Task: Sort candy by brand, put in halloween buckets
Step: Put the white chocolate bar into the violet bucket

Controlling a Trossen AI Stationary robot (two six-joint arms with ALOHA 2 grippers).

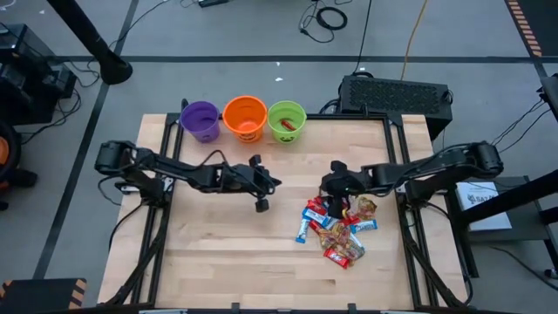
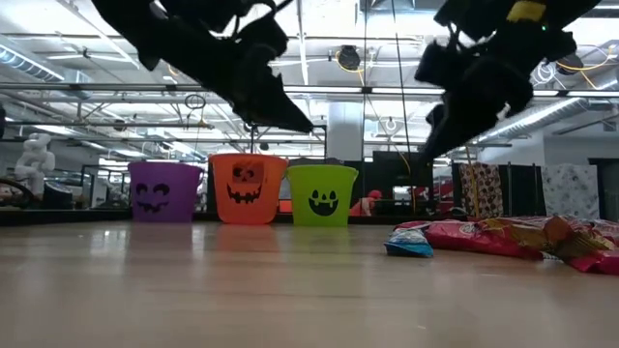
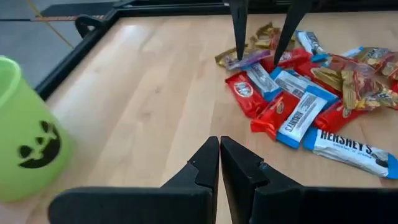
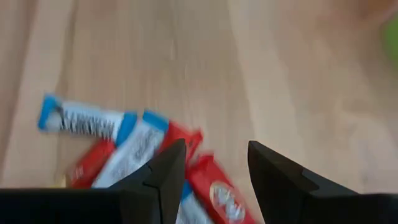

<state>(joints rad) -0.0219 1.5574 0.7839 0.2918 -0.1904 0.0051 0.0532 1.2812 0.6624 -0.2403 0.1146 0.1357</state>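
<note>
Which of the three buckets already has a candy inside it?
The lime green bucket, at the row's right end in the high view: a red candy lies inside it. The purple bucket and orange bucket show none.

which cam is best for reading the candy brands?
Left wrist view: the candy pile is close and labels are readable. High view shows the pile small; low view sees it edge-on; right wrist view shows a blurred few.

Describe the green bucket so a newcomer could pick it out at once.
Along the far edge of the wooden table stand three small face-printed pails in a row. The green bucket is at the row's right end, beside the orange bucket and nearest the candy pile. It alone is lime green, and something red shows inside it; the purple bucket stands at the other end.
</note>
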